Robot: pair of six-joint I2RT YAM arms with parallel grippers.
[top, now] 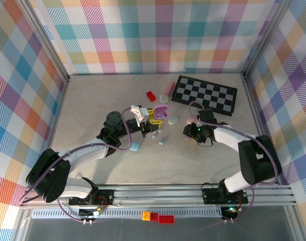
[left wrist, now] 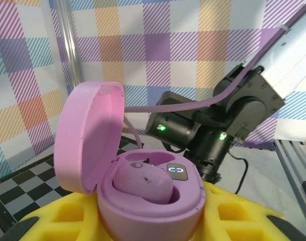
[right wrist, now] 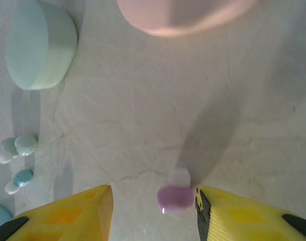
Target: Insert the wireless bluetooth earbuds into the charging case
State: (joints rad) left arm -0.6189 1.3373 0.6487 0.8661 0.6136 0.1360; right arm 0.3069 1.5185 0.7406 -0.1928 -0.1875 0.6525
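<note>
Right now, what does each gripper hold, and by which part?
The left gripper clamps the open pink-purple charging case by its base, lid free. The right gripper holds nothing; its jaws stand open around a purple earbud on the table.

A black-and-white checkerboard (top: 205, 94) lies at the far right of the pale counter (top: 93, 110), with a small red brick (top: 151, 96) to its left.

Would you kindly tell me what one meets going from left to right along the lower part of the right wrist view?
teal earbud → first yellow fingertip → purple earbud → second yellow fingertip
</note>
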